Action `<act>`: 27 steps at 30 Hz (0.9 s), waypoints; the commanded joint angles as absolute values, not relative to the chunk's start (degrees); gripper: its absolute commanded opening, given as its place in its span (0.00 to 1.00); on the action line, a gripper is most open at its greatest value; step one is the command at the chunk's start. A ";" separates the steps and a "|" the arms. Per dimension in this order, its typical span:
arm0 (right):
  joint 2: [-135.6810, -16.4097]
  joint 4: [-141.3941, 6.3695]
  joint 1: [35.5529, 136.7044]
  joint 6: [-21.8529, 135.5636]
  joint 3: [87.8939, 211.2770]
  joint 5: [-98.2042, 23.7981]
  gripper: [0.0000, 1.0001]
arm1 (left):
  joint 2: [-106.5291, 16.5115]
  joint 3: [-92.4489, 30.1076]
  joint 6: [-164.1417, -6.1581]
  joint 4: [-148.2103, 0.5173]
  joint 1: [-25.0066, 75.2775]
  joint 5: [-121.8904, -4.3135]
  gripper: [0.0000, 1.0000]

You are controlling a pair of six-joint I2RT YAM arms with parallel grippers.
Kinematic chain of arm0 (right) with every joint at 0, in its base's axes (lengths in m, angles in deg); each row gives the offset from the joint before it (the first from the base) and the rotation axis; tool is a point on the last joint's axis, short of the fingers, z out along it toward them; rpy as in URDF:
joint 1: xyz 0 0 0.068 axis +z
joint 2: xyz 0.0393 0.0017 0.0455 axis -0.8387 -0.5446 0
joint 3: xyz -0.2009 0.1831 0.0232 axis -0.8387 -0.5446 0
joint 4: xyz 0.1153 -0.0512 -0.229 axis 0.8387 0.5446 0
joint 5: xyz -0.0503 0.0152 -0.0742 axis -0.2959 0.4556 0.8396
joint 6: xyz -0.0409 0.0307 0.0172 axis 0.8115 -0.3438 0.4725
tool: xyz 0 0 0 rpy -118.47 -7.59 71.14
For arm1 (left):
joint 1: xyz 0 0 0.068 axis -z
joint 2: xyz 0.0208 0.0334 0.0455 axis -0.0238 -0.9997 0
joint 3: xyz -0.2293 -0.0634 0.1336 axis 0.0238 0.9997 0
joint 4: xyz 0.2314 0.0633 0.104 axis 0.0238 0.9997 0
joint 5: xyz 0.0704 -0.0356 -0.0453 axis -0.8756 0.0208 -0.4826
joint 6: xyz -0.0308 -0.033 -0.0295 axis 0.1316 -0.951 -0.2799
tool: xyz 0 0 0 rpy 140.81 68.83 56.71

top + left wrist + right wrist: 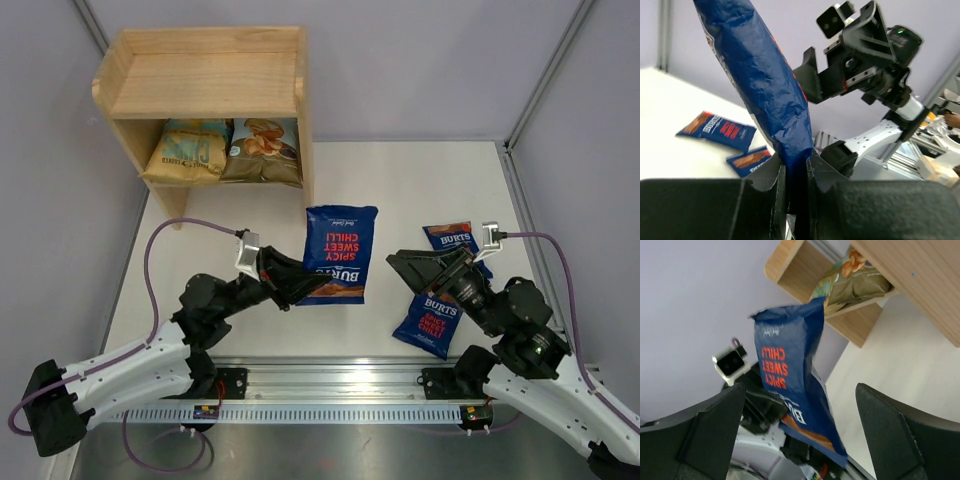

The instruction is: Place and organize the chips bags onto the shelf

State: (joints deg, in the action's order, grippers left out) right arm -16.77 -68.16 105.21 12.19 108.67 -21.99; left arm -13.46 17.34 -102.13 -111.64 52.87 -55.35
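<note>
- One Burts bag (340,250) pinched in my L claw (308,285) by its bottom seam; jaws narrow, clamped on the foil, bag hanging off the table (400,190).
- Bag's long axis runs from claw toward the far edge, top end nr the shelf (200,85) right panel.
- Shelf sits at far-left corner, so far-left of my L claw; L arm is nearer it than R.
- Lower tier holds 2 big bags (188,150) (262,150); top tier looks the likelier target, I'd judge.
- R claw (400,265) wide, holding nothing, over 2 spare Burts bags (455,238) (430,325) nr right edge.
</note>
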 commanded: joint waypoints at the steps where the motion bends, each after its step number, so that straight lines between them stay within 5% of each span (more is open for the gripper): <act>1: -16.50 -62.23 105.25 26.38 114.55 -35.30 0.99 | -12.32 13.23 -105.20 -115.23 49.19 -41.42 0.12; 10: -22.11 -61.95 105.25 27.02 120.79 -57.58 0.99 | -19.08 9.36 -118.98 -131.64 49.08 -19.44 0.11; 20: -23.26 -67.39 105.25 24.57 119.83 -61.28 0.99 | -27.77 6.37 -129.46 -144.96 49.70 -15.03 0.10; 23: -24.49 -72.41 105.25 22.10 120.00 -64.10 0.94 | -29.80 5.23 -129.47 -143.91 49.88 -14.76 0.11; 27: -25.02 -71.81 105.25 21.57 121.41 -62.70 0.74 | -30.07 3.91 -127.19 -139.52 49.88 -14.15 0.13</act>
